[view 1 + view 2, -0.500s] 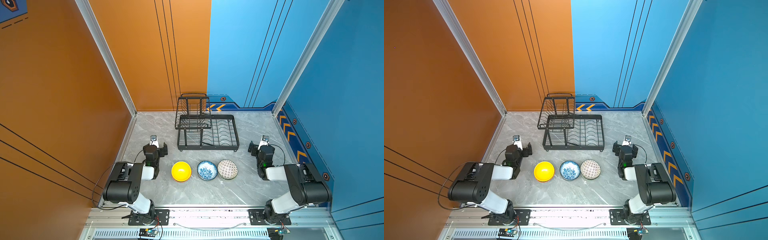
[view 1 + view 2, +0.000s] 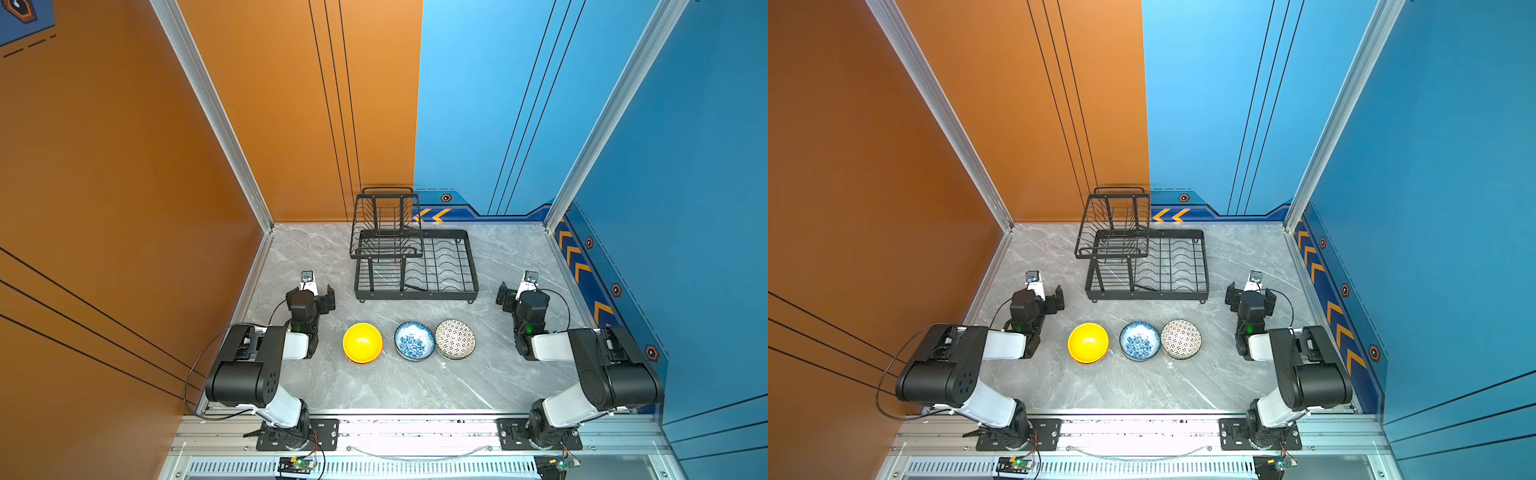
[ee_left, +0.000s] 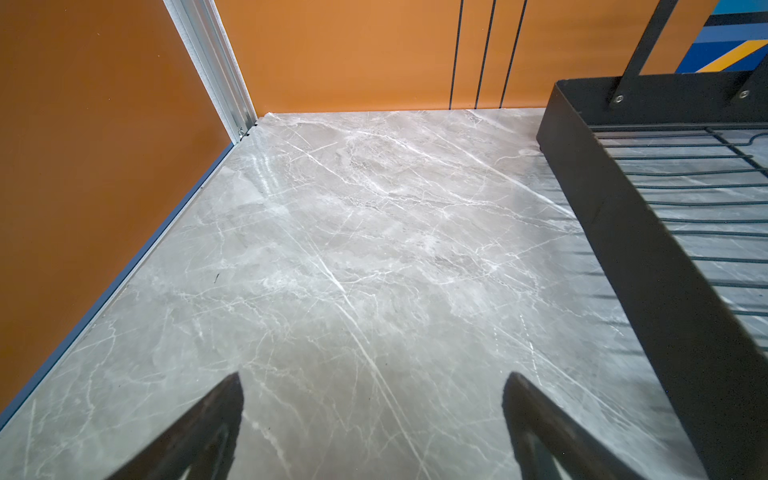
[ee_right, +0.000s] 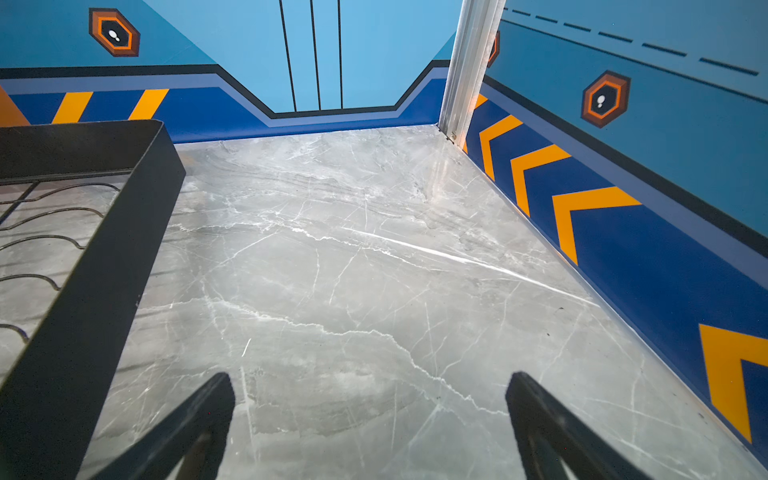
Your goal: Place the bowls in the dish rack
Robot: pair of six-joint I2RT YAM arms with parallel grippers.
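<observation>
Nothing sits in the rack yet, so the step in hand looks to be the first pick. The left gripper [image 3: 372,384] hangs by the left edge of the tabletop [image 2: 374,386], jaws spread wide and empty. To its right the yellow bowl [image 2: 362,341] heads a row across the near-middle, followed by the blue-white bowl [image 2: 414,340], rim against rim, as far as I can tell, with the black-white bowl [image 2: 455,338]. The right gripper [image 4: 370,382] hangs by the right edge, jaws likewise wide and empty. The dish rack [image 2: 415,296] stands at the middle of the far edge.

I would have each arm take its nearest bowl — one finger inside the rim, one outside — lift it above the rack's front wall, then lower it gently. An orange sliver [image 2: 360,361] under the yellow bowl hints at a nested one, so lift slowly.

Counted: two grippers; three bowls seen from above, with a possible fourth beneath the yellow; one rack, two tiers.
</observation>
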